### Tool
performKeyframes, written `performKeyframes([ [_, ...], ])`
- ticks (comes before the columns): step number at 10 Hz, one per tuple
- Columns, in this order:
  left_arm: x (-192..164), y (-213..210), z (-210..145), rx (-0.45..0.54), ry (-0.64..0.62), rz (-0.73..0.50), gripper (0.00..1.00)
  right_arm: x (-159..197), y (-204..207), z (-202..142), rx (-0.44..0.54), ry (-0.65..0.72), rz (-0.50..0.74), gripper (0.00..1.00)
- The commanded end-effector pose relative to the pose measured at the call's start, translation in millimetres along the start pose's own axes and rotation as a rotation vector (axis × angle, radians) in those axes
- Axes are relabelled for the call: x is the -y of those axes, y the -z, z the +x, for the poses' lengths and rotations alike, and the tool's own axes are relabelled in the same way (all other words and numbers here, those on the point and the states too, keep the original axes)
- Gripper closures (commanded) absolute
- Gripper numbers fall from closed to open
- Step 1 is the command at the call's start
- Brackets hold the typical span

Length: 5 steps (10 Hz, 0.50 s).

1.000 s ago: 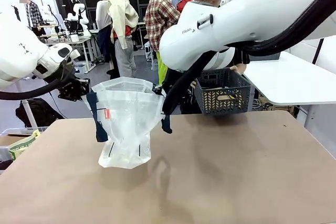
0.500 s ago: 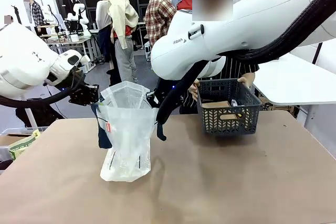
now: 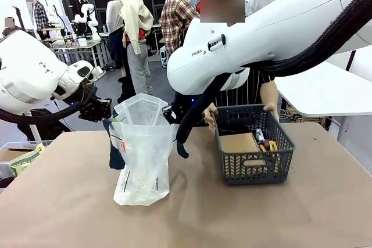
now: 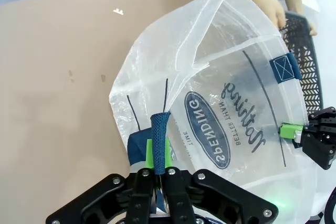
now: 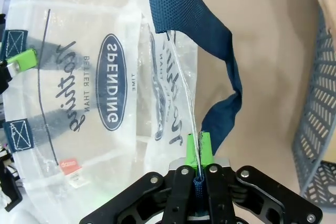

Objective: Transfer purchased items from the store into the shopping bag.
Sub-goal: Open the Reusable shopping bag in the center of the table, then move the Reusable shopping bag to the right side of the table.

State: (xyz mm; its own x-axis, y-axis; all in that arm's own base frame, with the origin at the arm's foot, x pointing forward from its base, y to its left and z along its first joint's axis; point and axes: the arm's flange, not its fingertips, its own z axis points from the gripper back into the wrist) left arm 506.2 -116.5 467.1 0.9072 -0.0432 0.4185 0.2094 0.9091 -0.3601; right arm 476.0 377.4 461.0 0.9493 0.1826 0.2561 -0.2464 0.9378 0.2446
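The shopping bag [image 3: 142, 155], translucent with dark blue handles, stands open on the table between my grippers. My left gripper [image 3: 106, 111] is shut on one blue handle [image 4: 159, 129] at the bag's left rim [image 4: 220, 103]. At the opposite rim [image 5: 79, 77], my right gripper [image 5: 198, 157] is shut on the other blue handle [image 5: 207, 40]. To the right on the table sits the store [image 3: 253, 169], a dark grey lattice basket held by the person's hands [image 3: 210, 111]. In it lie purchased items: a brown box [image 3: 238, 142] and small yellow and red goods [image 3: 269, 146].
The right arm's white link [image 3: 261, 33] passes above the basket. A wide stretch of bare brown tabletop [image 3: 232, 219] lies in front of bag and basket. A white table [image 3: 325, 88] stands at the far right.
The person has brought the basket forward and down onto the table. Both grippers have sunk and drawn closer, so the bag now stands narrower and lower.
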Motion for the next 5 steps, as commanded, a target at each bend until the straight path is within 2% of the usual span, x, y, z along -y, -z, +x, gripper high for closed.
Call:
performKeyframes([
  [1,0.7,-1.8,2.1,0.005,0.002,-0.001,1.0,-1.7,-1.9,0.9,0.004,-0.002,0.002,1.0],
  [5,0.7,-1.8,2.1,0.005,0.002,-0.001,1.0,-1.7,-1.9,0.9,0.004,-0.002,0.002,1.0],
])
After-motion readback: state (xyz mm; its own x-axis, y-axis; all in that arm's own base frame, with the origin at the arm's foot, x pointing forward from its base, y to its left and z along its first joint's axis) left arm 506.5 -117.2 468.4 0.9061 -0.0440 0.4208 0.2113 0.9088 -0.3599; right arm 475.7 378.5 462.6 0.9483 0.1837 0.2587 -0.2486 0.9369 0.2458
